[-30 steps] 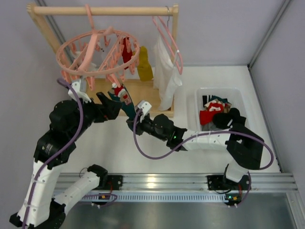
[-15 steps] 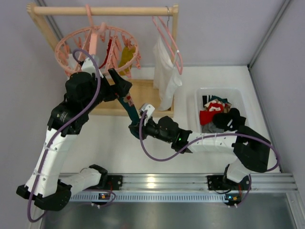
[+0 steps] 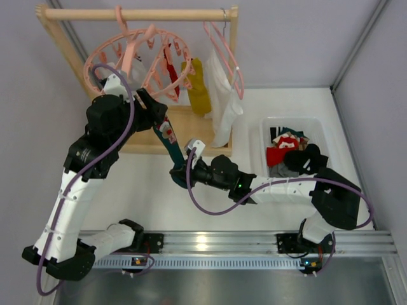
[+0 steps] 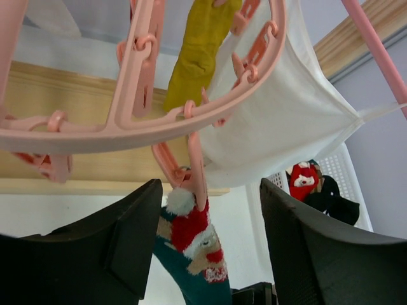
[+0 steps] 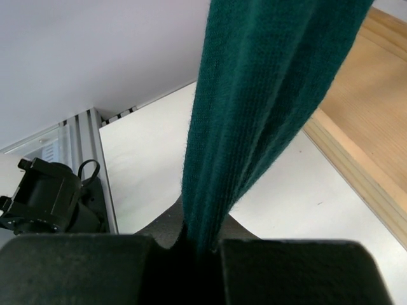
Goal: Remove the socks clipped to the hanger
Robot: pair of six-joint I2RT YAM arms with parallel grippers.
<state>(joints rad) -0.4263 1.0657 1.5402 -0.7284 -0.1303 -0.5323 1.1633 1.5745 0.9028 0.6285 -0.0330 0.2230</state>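
Note:
The round pink hanger [image 3: 105,51] hangs from the wooden rack, tilted; it also shows in the left wrist view [image 4: 127,127]. A dark teal sock with a red-white Santa pattern [image 3: 167,141] hangs from one pink peg [image 4: 194,168] and stretches down to my right gripper [image 3: 180,171]. The right gripper [image 5: 200,244] is shut on the lower end of this sock [image 5: 267,95]. My left gripper [image 3: 156,109] is open, its jaws on either side of the peg and the sock's top [image 4: 197,254]. A mustard sock [image 3: 198,89] and a red sock [image 3: 170,67] are still clipped on.
A thin pink clothes hanger [image 3: 226,51] with a white garment [image 3: 222,105] hangs at the rack's right end. The rack's wooden base [image 3: 191,124] lies under the ring. A white bin [image 3: 264,136] with several socks [image 3: 289,149] stands at the right.
My left arm has shifted a little at the ring and brought its open jaws around the peg. The ring has swung. My right gripper has kept hold of the teal sock, now taut.

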